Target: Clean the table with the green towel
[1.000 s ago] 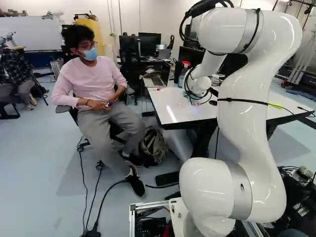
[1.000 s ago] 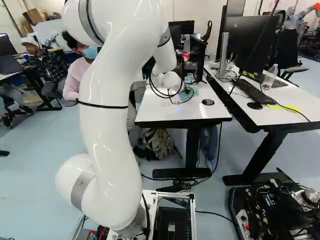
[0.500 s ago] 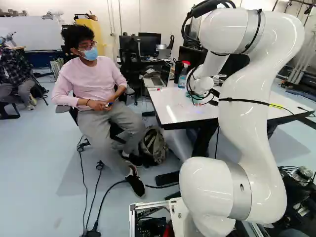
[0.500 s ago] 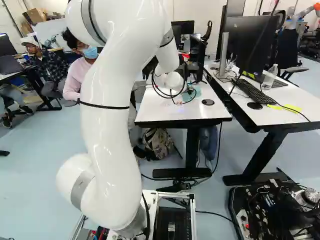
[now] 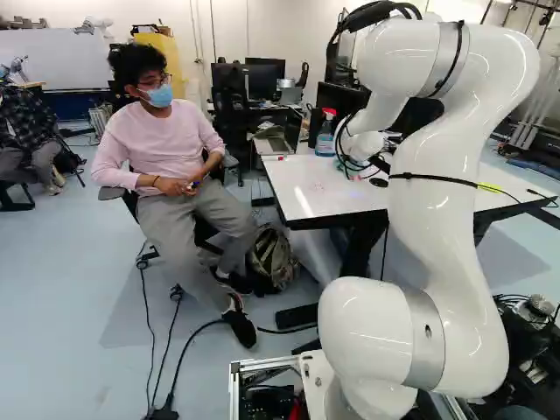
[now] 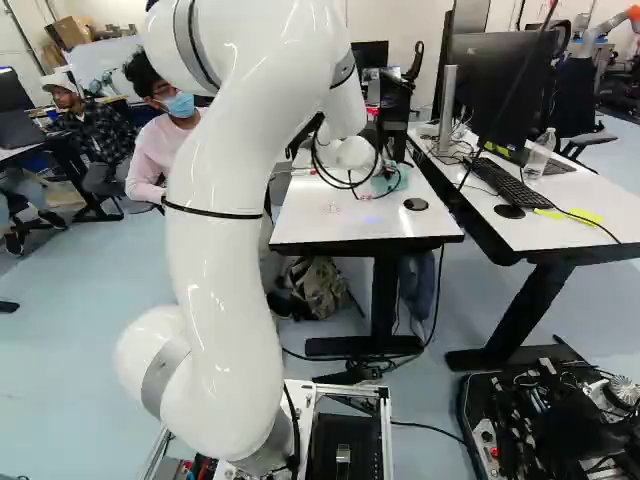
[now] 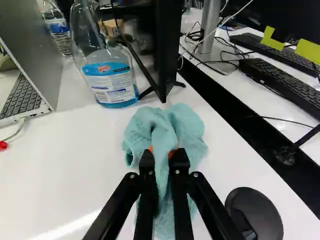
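Observation:
In the left base view my gripper [image 5: 381,164] is low over the far part of the white table [image 5: 302,194], mostly hidden by the wrist and cables. The wrist view shows the gripper [image 7: 162,156] shut on the bunched green towel [image 7: 188,124], whose folds rise between both fingers and spread on the tabletop around them. Part of the towel [image 6: 386,181] also shows beside the wrist in the right base view. Faint reddish marks [image 6: 333,208] lie on the table, nearer the base than the towel.
Just beyond the towel stand a spray bottle [image 7: 111,75] and a monitor on its stand [image 7: 167,50]. An open laptop [image 7: 30,65] is to one side, a black round object [image 7: 254,214] beside the gripper. A second desk [image 6: 560,220] holds keyboards. A person sits beside the table.
My wrist has shifted rightward in both base views, with the towel held. More of the spray bottle and the reddish marks now shows. The base has not moved.

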Controlling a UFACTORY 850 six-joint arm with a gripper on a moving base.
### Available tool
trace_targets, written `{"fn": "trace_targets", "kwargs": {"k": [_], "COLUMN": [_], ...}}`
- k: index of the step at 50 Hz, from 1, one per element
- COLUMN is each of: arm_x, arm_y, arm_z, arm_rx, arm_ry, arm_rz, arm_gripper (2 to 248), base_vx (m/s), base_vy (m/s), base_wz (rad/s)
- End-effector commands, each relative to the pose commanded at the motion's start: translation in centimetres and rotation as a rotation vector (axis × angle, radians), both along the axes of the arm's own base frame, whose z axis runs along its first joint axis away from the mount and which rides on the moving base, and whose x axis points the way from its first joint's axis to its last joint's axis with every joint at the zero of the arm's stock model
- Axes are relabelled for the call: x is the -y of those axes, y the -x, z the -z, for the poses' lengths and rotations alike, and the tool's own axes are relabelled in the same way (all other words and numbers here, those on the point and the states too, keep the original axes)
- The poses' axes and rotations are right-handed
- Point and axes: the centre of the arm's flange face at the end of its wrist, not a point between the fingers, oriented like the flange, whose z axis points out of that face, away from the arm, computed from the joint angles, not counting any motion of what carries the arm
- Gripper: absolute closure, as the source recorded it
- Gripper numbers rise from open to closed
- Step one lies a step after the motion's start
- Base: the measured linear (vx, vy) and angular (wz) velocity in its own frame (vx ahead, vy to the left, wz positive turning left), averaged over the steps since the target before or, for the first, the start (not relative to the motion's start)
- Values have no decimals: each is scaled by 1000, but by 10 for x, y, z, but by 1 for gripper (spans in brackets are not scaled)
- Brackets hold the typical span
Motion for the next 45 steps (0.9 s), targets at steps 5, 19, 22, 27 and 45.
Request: {"fn": "trace_targets", "kwargs": {"k": [5,19,22,27,45], "arm_x": [5,7,6,5,2], "arm_y": [1,6,7,9,13], "arm_z": [-4,-16,-19,-23,-27], "arm_rx": [-11,-60,-68,-81,-97], "arm_ry": [2,2,3,3,3], "arm_rz": [0,-14,-17,-22,-28], "arm_gripper": [213,213,213,213,213], "base_vx": [0,0,0,0,0], "base_vy": [0,0,0,0,0], "base_wz": [0,0,0,0,0]}}
